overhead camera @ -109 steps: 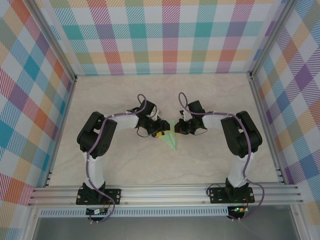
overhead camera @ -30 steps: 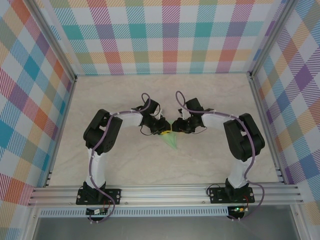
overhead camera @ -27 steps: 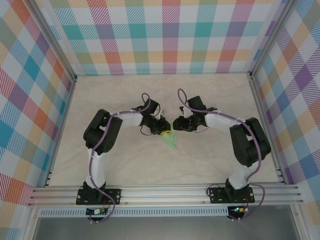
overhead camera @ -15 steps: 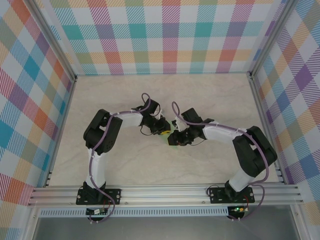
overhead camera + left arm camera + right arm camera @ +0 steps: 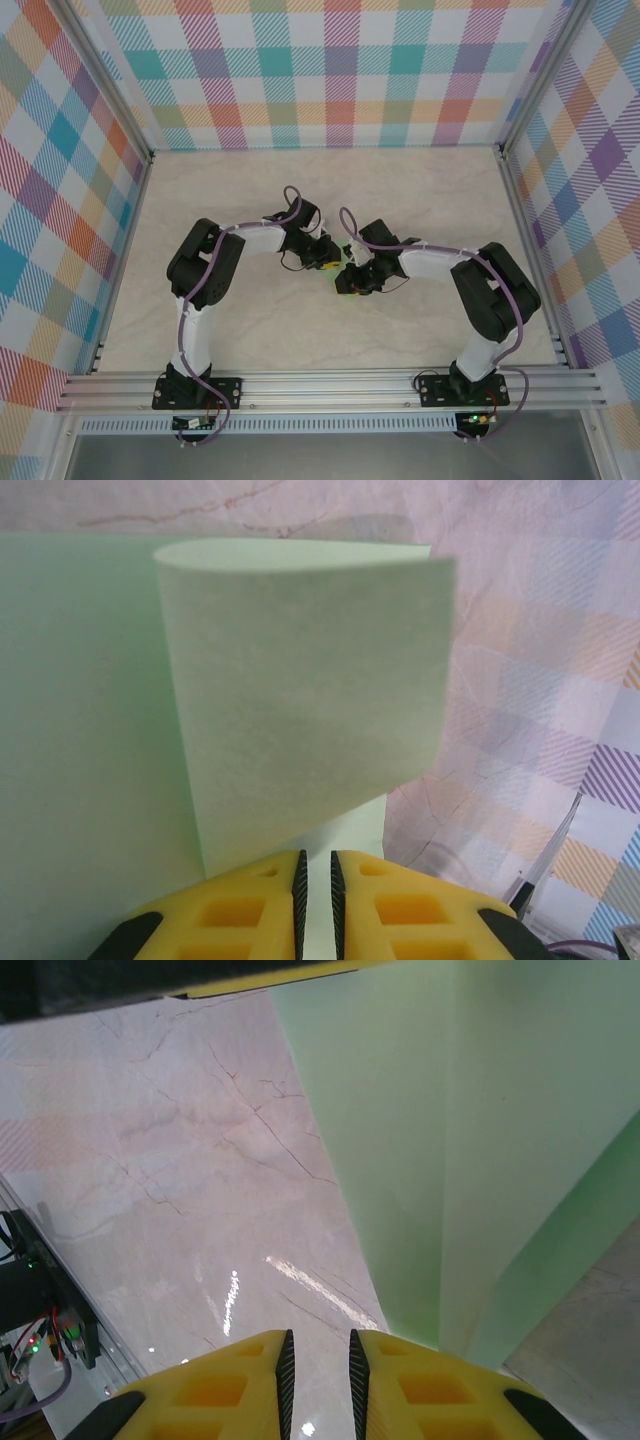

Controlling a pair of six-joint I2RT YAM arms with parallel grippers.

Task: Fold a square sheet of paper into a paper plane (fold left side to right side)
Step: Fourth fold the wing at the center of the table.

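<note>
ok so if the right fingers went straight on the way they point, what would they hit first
probably the bare table, just beside the edge of the green paper; depth is hard to judge here

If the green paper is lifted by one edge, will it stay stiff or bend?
Probably floppy: the green paper curls over in a soft, uncreased loop. It looks thin and light, so a push would likely slide or buckle it on the glossy table.

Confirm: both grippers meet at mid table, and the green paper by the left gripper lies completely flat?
Not flat: the left wrist view shows a flap of the green paper curled upright ahead of the left gripper. The right gripper does meet it at mid table.
</note>
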